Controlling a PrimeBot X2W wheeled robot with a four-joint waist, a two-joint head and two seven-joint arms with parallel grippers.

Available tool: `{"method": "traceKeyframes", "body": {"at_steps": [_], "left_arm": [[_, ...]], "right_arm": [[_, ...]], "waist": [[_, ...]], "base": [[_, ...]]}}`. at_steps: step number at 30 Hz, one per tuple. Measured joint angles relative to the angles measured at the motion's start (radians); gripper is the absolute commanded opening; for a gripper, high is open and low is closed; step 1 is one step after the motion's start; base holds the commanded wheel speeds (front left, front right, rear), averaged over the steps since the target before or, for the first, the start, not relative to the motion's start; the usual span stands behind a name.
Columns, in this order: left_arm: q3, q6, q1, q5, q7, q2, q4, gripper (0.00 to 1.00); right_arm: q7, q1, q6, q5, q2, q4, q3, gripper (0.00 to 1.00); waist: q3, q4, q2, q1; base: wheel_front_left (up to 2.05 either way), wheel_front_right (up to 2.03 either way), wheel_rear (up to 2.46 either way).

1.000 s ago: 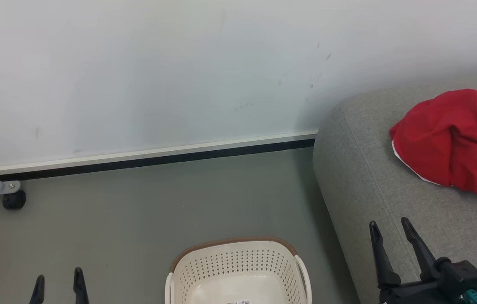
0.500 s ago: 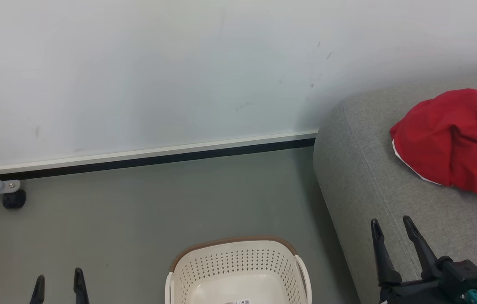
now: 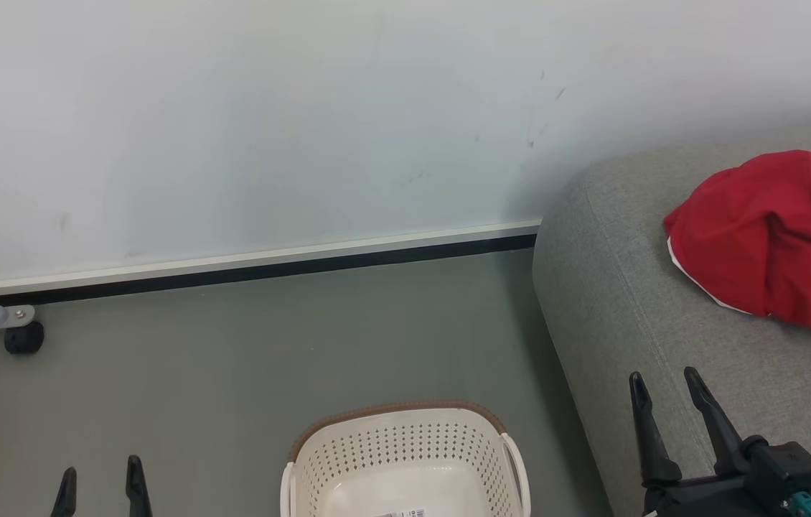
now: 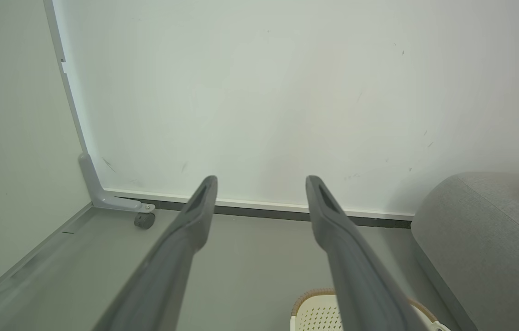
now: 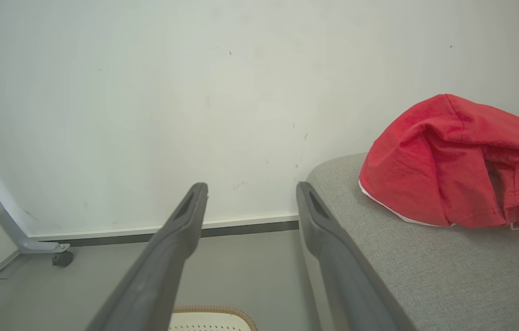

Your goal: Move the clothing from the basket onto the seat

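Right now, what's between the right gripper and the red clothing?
Bare seat fabric, nothing on it. In the head view the open right gripper sits below the clothing, apart from it.

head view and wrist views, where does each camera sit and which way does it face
Head view: on the head, looking forward and down at floor, wall, basket and seat with the clothing; left gripper lower left, right gripper lower right.
Left wrist view: on the left wrist, facing the wall along its own open fingers.
Right wrist view: on the right wrist, facing wall and seat corner along its open fingers.
Shared: all three show seat, clothing and basket rim.
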Motion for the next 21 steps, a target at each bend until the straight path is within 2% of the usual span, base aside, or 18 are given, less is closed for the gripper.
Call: {"method": "traceKeyframes", "body": {"at_steps": [2, 3, 12, 21], "left_arm": [[0.000, 0.000, 0.000, 0.000, 0.000, 0.000, 0.000, 1.00], [0.000, -0.001, 0.000, 0.001, 0.000, 0.000, 0.000, 0.00], [-0.008, -0.009, 0.005, -0.021, 0.011, -0.020, 0.054, 0.00], [0.000, -0.029, -0.014, -0.110, 0.039, -0.025, 0.079, 0.00]], "right_arm": [[0.000, 0.000, 0.000, 0.000, 0.002, 0.000, 0.000, 1.00], [0.000, 0.000, 0.000, 0.000, 0.002, 0.000, 0.000, 0.00], [0.009, 0.027, 0.006, 0.014, 0.025, 0.051, -0.001, 0.00], [0.040, 0.023, 0.024, 0.113, 0.038, 0.064, -0.038, 0.00]], "waist": [[0.000, 0.000, 0.0000, 0.0000], [0.001, 0.000, 0.0000, 0.0000], [0.001, 0.000, 0.0000, 0.0000], [0.002, 0.006, 0.0000, 0.0000]], "base": [[0.00, 0.00, 0.00], [0.00, 0.00, 0.00], [0.00, 0.00, 0.00], [0.00, 0.00, 0.00]]}}
